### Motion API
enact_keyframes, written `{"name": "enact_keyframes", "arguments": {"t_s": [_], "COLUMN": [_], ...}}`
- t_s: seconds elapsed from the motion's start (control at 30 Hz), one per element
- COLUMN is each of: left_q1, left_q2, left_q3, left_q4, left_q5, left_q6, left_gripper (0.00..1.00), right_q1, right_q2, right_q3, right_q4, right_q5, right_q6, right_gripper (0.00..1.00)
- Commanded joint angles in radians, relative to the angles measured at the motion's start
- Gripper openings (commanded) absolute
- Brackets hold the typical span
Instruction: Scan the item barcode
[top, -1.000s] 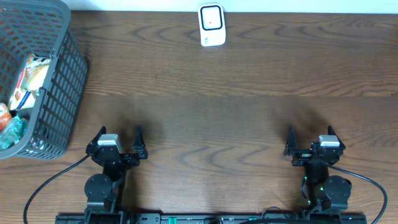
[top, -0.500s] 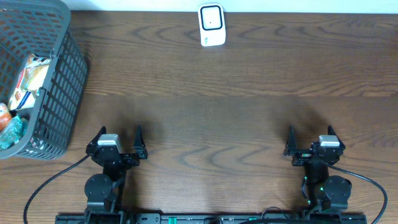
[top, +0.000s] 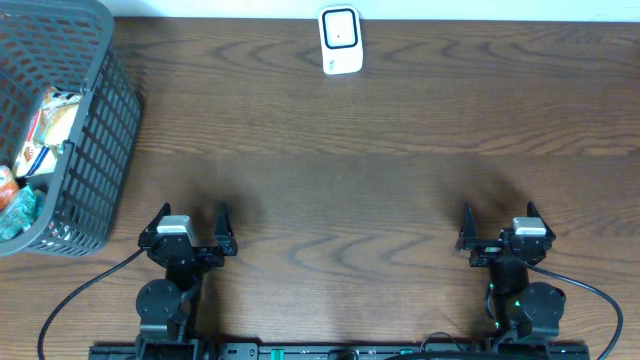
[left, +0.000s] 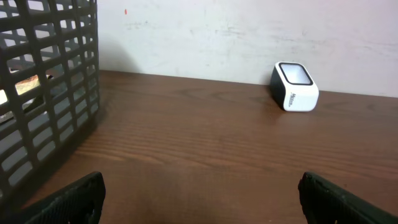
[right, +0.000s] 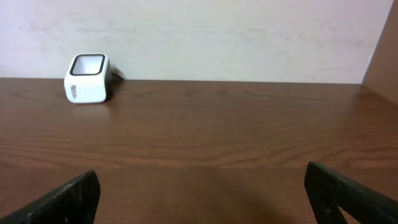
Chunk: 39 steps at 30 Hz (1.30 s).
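A white barcode scanner (top: 340, 40) with a dark window stands at the table's far edge, centre; it also shows as the scanner (left: 294, 86) in the left wrist view and the scanner (right: 87, 78) in the right wrist view. Packaged items (top: 45, 125) lie inside a dark grey basket (top: 100, 160) at the far left. My left gripper (top: 190, 222) rests open near the front edge at the left, nothing between its fingers (left: 74, 198). At the front right my right gripper (top: 497, 222) is open too, its fingers (right: 351, 190) wide apart over bare wood.
The basket's mesh wall (left: 43, 93) fills the left of the left wrist view. A pale wall (right: 217, 37) runs behind the table's far edge. Brown wood tabletop (top: 340, 190) lies between the grippers and the scanner.
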Motion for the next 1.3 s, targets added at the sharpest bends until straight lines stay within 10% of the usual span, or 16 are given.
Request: {"name": "enact_keyframes", "arguments": {"t_s": [0.0, 0.73, 0.93, 1.27], "left_q1": [0.005, 0.004, 0.003, 0.003], "left_q2": [-0.007, -0.007, -0.007, -0.007], "left_q3": [-0.017, -0.017, -0.016, -0.016], "left_q4": [-0.039, -0.037, -0.018, -0.005], "left_q5": [-0.032, -0.031, 0.154, 0.294], "left_q6": [-0.002, -0.003, -0.357, -0.582], "left_gripper": [0.98, 0.98, 0.98, 0.98], "right_q1": [-0.008, -0.008, -0.008, -0.008], "right_q2": [-0.005, -0.005, -0.005, -0.005], "right_q3": [-0.002, -0.002, -0.002, -0.002], "right_q4": [-0.004, -0.004, -0.004, -0.004], "right_q5": [0.005, 0.005, 0.005, 0.005], "right_q6": [-0.008, -0.008, -0.008, -0.008], "right_gripper": [0.99, 0.99, 0.99, 0.99]}}
